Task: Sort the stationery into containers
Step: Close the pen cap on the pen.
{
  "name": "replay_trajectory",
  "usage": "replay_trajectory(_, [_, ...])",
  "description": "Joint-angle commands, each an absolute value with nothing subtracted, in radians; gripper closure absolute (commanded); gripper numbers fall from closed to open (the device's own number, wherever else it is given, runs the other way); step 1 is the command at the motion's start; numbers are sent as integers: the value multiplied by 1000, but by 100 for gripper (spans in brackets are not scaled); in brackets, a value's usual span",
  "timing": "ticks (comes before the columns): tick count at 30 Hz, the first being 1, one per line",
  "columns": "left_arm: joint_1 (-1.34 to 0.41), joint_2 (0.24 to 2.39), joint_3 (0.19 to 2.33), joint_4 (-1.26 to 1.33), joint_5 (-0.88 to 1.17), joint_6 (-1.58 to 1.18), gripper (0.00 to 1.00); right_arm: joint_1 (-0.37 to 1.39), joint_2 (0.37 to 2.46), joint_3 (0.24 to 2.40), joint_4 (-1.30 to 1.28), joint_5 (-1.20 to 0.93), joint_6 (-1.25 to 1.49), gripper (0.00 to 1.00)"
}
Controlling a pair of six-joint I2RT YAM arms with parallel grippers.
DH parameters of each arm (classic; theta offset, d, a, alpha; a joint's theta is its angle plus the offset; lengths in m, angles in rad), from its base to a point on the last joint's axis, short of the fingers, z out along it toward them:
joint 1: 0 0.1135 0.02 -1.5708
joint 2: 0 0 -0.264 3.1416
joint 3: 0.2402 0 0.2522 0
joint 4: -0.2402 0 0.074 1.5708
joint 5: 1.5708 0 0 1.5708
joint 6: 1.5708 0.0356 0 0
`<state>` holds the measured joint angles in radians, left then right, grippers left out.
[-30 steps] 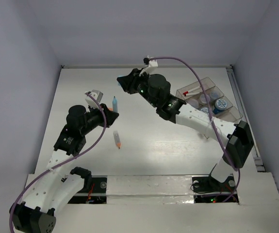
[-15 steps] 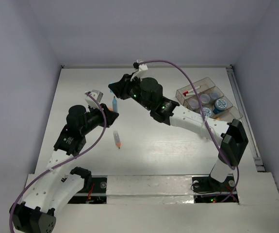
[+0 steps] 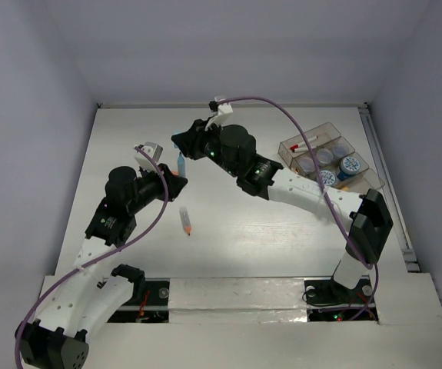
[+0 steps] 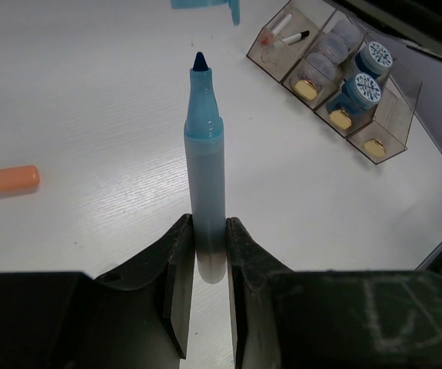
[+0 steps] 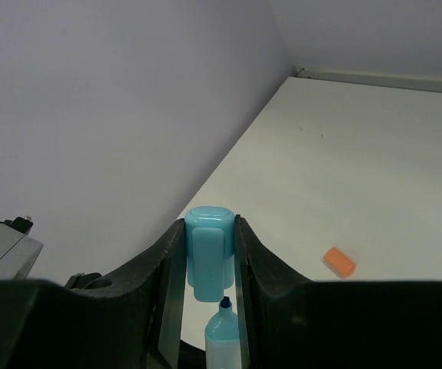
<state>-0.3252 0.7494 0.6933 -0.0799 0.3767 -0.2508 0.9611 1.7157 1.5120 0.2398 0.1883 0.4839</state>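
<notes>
I had the left gripper (image 4: 207,231) clamped tight on the rear end of the light-blue marker (image 4: 205,169). Its bare tip pointed away from the gripper, toward the far side of the worktop (image 4: 90,100). The right gripper (image 5: 207,229) was partly closed around the light-blue cap (image 5: 209,265). The cap sat just beyond the marker's tip, roughly in line with it. I could not tell whether the two touched.

The small orange stub (image 4: 14,178) lay on the worktop left of the held marker. An orange-tipped marker (image 3: 185,221) lay nearer to the arm bases, apart from both grippers. The clear divided tray (image 4: 396,115) stood well off to the right at the far side. Blue-lidded jars (image 4: 372,56) sat in its compartments.
</notes>
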Motion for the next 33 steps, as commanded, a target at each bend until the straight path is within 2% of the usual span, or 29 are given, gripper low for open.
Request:
replay_trajectory(1, [-328, 744, 715, -57, 371, -238, 100, 977, 1706, 1522, 259, 210, 462, 100])
replay_trajectory(33, [-328, 724, 715, -58, 334, -241, 100, 1025, 1677, 1381, 297, 245, 483, 100])
